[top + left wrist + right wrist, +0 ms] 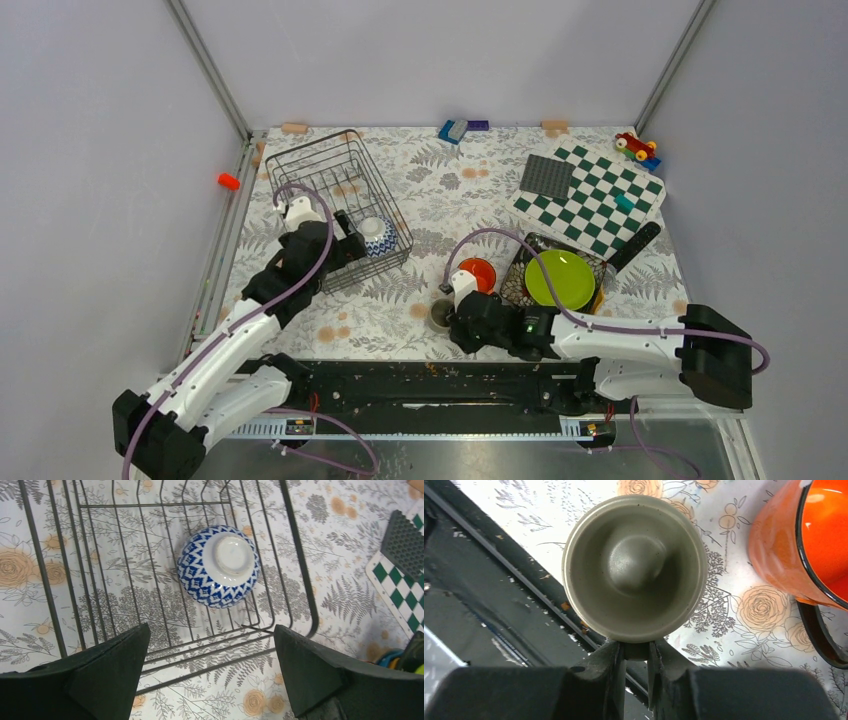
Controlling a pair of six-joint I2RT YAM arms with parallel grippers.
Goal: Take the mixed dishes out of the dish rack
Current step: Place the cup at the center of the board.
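Now, rack item: patterned bowl [218, 566], upturned, mid-frame in the dish rack [297, 560]; your left gripper [211, 628] gapes wide above, so centre it astride the bowl; right gripper [636, 652] pinches the grey cup [634, 567].

- dish rack [318, 168] at table-left; bowl [375, 236] in its near-right corner.
- cup [439, 317] by front edge; mug [479, 273] just behind-right of it.
- plates [560, 279] right of mug; board [602, 205] behind plates.
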